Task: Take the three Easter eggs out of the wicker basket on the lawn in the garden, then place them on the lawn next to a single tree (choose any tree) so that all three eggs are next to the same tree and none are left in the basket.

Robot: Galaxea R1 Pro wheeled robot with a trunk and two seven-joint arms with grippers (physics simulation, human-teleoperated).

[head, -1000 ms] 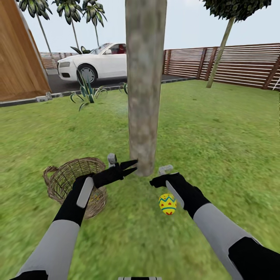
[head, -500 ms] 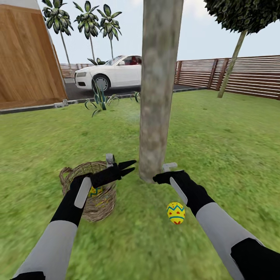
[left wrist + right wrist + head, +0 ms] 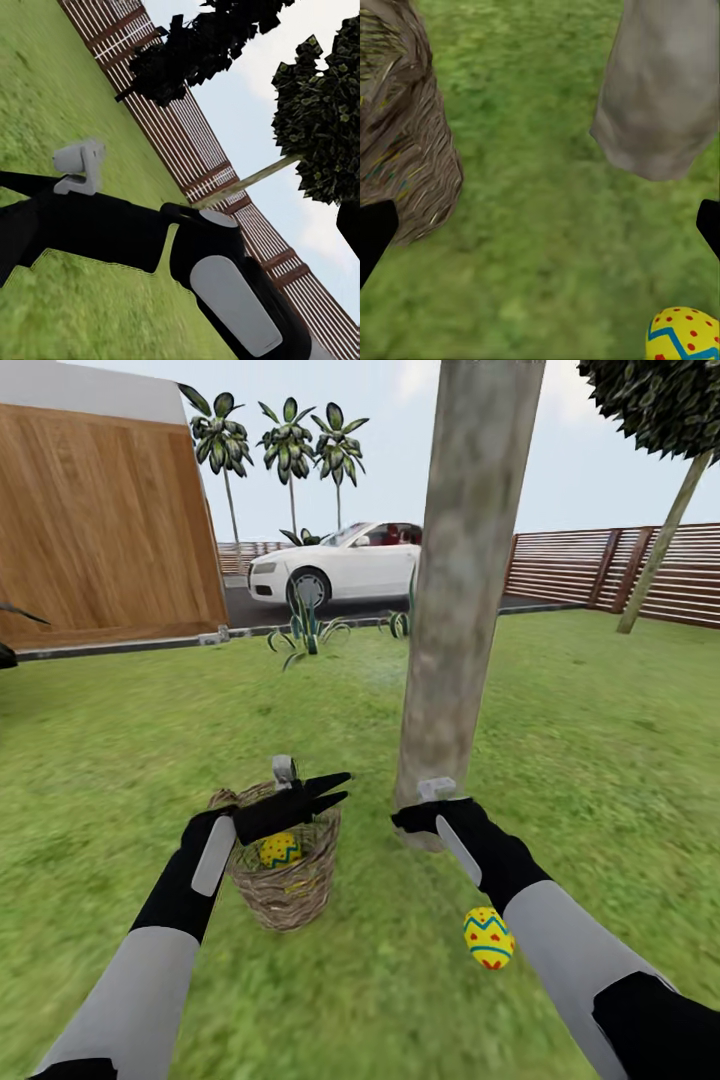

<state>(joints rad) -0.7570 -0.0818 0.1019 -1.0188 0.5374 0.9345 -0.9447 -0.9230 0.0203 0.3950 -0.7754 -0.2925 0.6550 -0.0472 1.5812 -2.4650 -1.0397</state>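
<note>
Presently: one Easter egg [image 3: 488, 939] lies on the lawn [image 3: 600, 740] near the tree [image 3: 455, 620]; another egg [image 3: 279, 849] sits in the wicker basket [image 3: 285, 885].
The basket stands just beside the trunk's base. The left gripper [image 3: 335, 789], fingers slightly parted and empty, hovers over the basket rim. The right gripper [image 3: 405, 819], spread and empty, hangs by the trunk's foot, between basket and grounded egg.
</note>
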